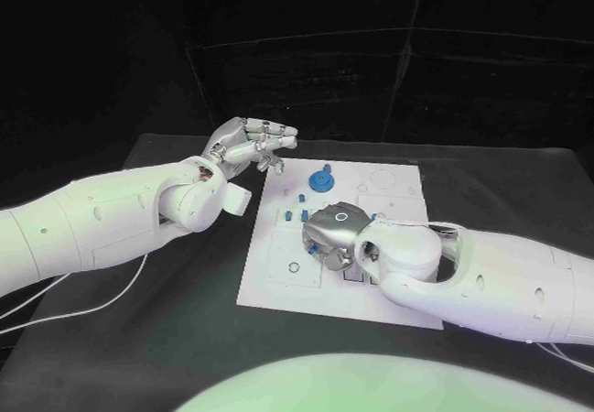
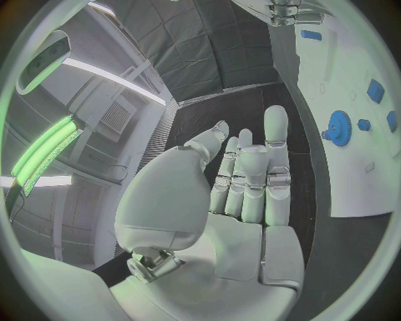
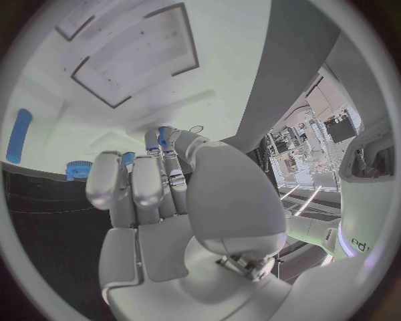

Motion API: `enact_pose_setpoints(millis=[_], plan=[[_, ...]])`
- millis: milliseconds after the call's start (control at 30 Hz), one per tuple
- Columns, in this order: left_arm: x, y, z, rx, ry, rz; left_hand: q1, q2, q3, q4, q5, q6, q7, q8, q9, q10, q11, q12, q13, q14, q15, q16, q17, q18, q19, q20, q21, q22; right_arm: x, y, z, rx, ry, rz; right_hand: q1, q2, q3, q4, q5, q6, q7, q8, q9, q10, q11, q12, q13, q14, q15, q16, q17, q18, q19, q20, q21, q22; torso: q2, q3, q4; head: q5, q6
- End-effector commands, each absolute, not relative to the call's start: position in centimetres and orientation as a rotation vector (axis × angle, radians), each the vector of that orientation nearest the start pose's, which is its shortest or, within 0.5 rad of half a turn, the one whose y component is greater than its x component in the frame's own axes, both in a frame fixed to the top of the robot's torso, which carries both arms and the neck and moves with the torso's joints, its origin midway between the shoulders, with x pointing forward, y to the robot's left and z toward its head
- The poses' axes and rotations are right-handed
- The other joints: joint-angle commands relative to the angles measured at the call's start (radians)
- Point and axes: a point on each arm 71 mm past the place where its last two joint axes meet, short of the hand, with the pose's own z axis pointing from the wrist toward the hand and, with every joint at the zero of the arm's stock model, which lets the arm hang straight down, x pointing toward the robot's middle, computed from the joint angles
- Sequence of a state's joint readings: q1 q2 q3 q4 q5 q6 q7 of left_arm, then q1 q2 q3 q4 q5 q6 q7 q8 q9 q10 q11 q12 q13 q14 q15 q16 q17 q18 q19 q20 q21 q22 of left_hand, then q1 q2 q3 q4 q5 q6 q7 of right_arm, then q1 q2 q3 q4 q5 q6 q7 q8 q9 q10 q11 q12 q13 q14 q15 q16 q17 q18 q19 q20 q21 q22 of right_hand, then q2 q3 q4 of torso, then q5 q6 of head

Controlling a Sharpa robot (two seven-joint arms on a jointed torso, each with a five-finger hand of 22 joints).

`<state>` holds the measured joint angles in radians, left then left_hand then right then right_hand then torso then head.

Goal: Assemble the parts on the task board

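The right hand (image 1: 331,237) is pinching a small blue plastic part (image 3: 164,133) over the flat white task board (image 1: 388,179), risking a misaligned, jammed insertion, while the left hand (image 1: 248,144) is hovering empty, fingers loosely apart.

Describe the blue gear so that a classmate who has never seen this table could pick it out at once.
Find the white board in the middle of the black table. The blue gear sits on the board's far half, near the left hand. It is the biggest blue piece and the only round, toothed one; the blue pieces beside it are small blocks.
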<state>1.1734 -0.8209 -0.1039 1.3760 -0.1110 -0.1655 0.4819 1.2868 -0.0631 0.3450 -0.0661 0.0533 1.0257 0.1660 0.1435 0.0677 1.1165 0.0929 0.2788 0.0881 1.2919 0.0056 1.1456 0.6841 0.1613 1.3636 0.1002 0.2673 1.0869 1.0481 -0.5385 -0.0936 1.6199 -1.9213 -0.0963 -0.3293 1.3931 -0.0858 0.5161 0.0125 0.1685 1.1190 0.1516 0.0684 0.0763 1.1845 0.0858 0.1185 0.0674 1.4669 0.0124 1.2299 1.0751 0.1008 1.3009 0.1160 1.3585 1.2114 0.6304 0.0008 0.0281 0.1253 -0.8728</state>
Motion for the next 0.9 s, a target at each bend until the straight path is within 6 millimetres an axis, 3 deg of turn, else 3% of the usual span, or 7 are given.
enact_pose_setpoints(millis=[33,400,900], plan=[[49.79,23.3,-21.42,-0.969,1.481,-1.566,0.0,0.008,-0.008,0.001,-0.003,-0.002,0.003,-0.003,0.0,-0.007,0.0,0.006,0.002,-0.008,0.002,-0.006,-0.001,0.018,-0.003,0.003,-0.006,-0.002,39.22,-2.67,-25.31,-0.715,1.729,0.637,-0.011,0.001,-0.009,0.001,0.003,0.004,0.002,0.005,0.001,0.002,0.0,-0.007,0.001,0.021,-0.01,0.007,0.0,-0.016,0.006,-0.004,0.002,0.0,0.0,-0.0001,-0.0003,0.001,0.0],[49.78,23.22,-21.45,-0.97,1.489,-1.57,0.0,0.009,-0.01,0.002,-0.003,-0.003,0.002,-0.003,0.0,-0.008,0.0,0.007,0.002,-0.009,0.003,-0.006,-0.003,0.018,-0.003,0.003,-0.007,-0.003,39.27,-2.56,-25.4,-0.712,1.739,0.649,-0.012,-0.002,-0.011,0.0,0.002,-0.002,0.003,0.001,0.0,-0.004,0.001,-0.011,-0.001,0.021,-0.009,0.007,0.0,-0.016,0.005,-0.004,0.001,-0.001,0.0,0.0003,-0.0001,0.002,0.0],[49.76,23.13,-21.51,-0.973,1.5,-1.575,-0.001,0.009,-0.011,0.003,-0.003,-0.003,0.003,-0.003,0.0,-0.009,0.0,0.008,0.002,-0.009,0.003,-0.006,-0.004,0.018,-0.003,0.003,-0.007,-0.004,39.65,-2.61,-25.65,-0.701,1.751,0.651,-0.031,-0.025,-0.017,0.007,-0.015,-0.077,0.028,-0.008,-0.012,-0.077,0.026,-0.049,-0.005,0.014,0.011,0.0,-0.02,-0.012,-0.011,0.012,-0.016,-0.023,0.0,0.0007,-0.0005,0.006,0.0]])
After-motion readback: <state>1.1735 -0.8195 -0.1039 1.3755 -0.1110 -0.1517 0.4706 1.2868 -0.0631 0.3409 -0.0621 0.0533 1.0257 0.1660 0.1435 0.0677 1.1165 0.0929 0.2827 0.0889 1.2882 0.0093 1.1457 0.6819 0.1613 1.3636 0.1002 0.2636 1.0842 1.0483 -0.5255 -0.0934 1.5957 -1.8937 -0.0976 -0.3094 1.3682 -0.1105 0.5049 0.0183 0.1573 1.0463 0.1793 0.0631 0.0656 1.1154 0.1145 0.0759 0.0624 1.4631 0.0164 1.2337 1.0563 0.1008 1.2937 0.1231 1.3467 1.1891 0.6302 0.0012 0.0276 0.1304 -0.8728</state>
